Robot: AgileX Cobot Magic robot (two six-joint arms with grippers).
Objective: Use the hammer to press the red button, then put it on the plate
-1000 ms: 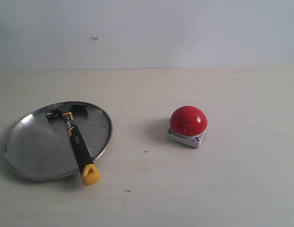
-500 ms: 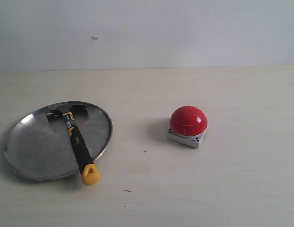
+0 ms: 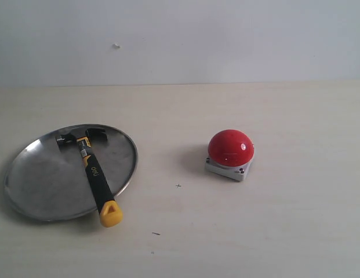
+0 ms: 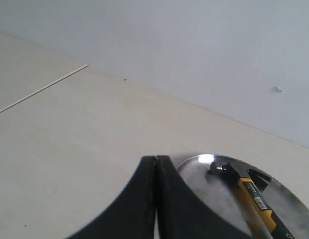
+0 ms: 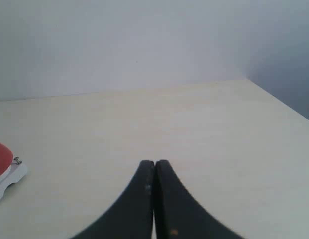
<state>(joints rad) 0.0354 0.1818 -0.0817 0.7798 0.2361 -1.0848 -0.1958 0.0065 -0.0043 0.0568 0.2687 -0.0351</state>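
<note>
The hammer (image 3: 94, 171) lies across the silver plate (image 3: 40, 179), its dark head near the far rim and its yellow end hanging over the near rim. To the right of them the red button (image 3: 230, 147) sits on its grey base on the table. Neither gripper shows in the exterior view. In the left wrist view my left gripper (image 4: 156, 158) is shut and empty, held off the table short of the plate (image 4: 204, 186) and hammer (image 4: 251, 191). My right gripper (image 5: 154, 162) is shut and empty too, with the red button (image 5: 1, 160) at the picture's edge.
The pale wooden table (image 3: 226, 231) runs back to a white wall (image 3: 180, 40). A small dark speck (image 3: 155, 233) lies on the table near the front. The table's corner and far edge (image 5: 246, 79) show in the right wrist view.
</note>
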